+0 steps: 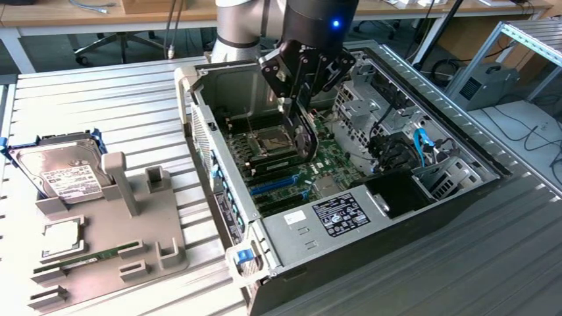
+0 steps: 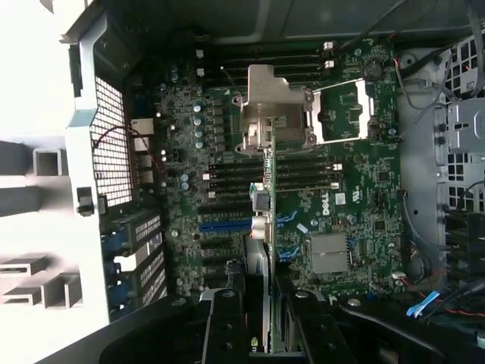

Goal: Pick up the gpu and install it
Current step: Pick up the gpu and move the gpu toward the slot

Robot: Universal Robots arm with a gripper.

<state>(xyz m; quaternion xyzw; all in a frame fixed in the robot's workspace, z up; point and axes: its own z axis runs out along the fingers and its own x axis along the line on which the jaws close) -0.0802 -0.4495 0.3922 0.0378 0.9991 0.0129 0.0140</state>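
We are gripping the gpu (image 2: 264,220) edge-on, our gripper (image 2: 265,322) clamped onto it. We are holding it inside the open computer case (image 1: 197,99), over the motherboard (image 2: 341,197), beside the blue slot (image 2: 226,225).

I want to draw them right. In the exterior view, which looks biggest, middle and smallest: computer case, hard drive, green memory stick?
1. computer case, far the biggest.
2. hard drive.
3. green memory stick, a thin strip.
Drive and stick sit about equally near, so that's safe.
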